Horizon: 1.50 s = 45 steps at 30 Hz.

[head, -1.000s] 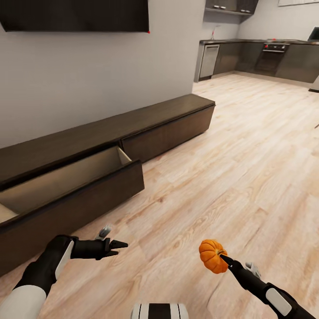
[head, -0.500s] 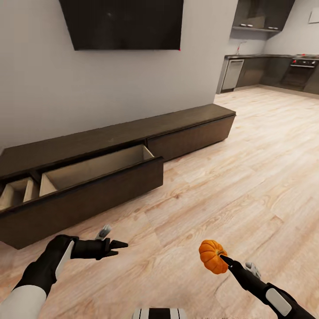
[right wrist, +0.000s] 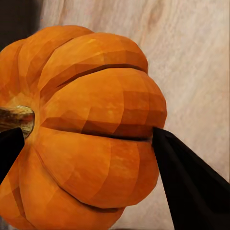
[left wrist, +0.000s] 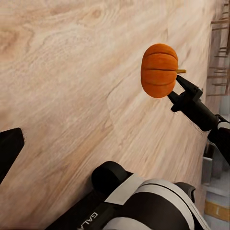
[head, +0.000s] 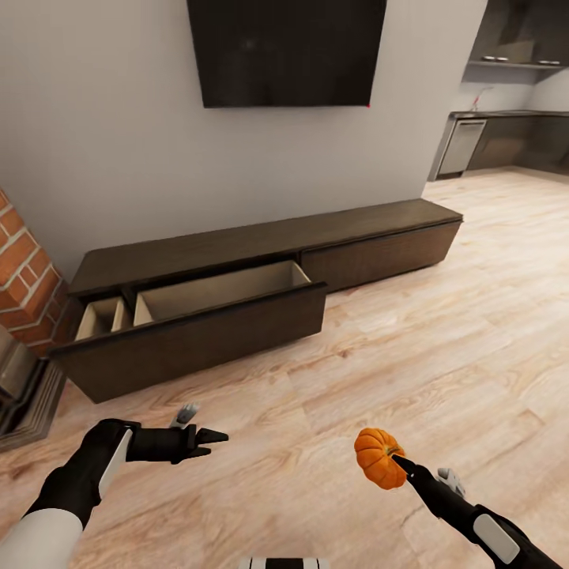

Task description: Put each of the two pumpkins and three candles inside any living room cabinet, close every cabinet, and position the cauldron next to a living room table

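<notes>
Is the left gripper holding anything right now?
No, the left gripper is empty over the floor; the pumpkin is in the right gripper.

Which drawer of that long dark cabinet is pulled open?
The wide left drawer stands open, its beige inside showing. The right drawer front sits flush, shut.

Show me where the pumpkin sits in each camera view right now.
Head view: pumpkin low and right of centre, over the wood floor.
Left wrist view: pumpkin near the top, right of centre.
Right wrist view: pumpkin close up, between the fingers.
Shared landmark: the wood floor.
</notes>
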Available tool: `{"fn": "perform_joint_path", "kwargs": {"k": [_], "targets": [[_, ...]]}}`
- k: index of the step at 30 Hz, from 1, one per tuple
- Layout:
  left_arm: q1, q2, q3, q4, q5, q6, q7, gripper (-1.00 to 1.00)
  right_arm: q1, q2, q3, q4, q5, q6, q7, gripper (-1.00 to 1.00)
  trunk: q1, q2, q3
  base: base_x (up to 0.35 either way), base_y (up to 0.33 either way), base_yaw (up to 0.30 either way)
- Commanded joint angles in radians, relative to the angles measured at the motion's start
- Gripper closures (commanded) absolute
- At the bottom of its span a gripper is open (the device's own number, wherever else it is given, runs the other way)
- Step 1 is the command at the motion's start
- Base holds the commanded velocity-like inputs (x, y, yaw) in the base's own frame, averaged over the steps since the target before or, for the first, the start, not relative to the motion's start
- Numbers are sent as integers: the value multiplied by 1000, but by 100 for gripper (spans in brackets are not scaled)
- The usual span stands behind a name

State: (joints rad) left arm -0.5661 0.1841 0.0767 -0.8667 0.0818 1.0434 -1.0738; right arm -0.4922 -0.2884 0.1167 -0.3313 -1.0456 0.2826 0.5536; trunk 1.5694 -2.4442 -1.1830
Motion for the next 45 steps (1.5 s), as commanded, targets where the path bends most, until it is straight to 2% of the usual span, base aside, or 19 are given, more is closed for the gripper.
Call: {"fn": "perform_joint_path", "kwargs": {"k": [1,11,19,37,45], "targets": [[0,0,0,0,-1,0,0,-100,0,0,-2,0,-4,1,3,100,-4,7,3,-13,0,291],[0,1,0,0,-1,0,0,-100,0,3,-2,-1,-4,1,3,100,-42,77,35,-4,0,291],[0,2,0,0,-2,0,0,-100,0,4,-2,-1,-4,1,3,100,-73,133,60,-166,0,291],[0,2,1,0,-1,0,0,-100,0,6,0,-1,-2,1,3,100,-142,259,116,-6,0,291],[0,5,2,0,2,0,-7,-100,0,8,0,-1,-2,0,3,100,-142,259,116,0,0,291]]}}
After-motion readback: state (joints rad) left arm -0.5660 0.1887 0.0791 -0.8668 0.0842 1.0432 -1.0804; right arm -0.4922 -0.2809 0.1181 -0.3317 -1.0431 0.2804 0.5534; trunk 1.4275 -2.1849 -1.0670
